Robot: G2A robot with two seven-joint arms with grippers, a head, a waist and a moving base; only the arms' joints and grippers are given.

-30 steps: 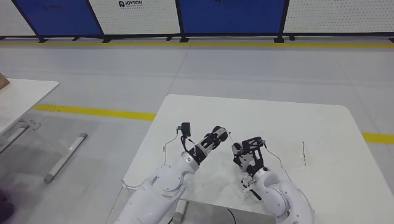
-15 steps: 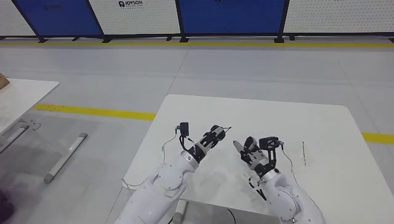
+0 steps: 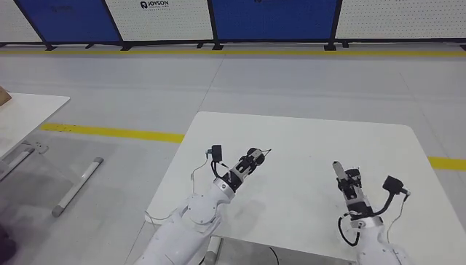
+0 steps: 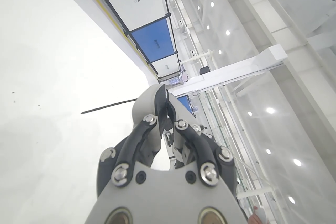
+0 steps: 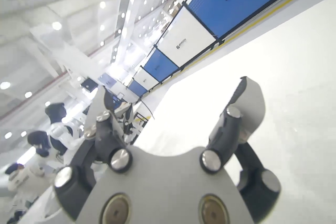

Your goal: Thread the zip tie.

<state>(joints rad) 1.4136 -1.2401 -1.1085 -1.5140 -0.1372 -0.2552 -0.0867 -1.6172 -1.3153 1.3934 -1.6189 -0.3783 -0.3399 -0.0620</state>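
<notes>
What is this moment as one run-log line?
left jaws shut on zip tie | right jaws open, empty, over table | threading not yet done

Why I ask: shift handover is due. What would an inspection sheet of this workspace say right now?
Surface: white table, a few small dark specks near the left arm.
Job's things: one black zip tie, its thin tail sticking out from the left gripper.
Clutter: nothing seen.
Grippers: left gripper shut on the zip tie; right gripper open, holding nothing.
Cables: black cable along the left arm; another loop at the right arm's wrist.
Surroundings: blue and white panels behind a yellow floor line; a second white table aside.
</notes>
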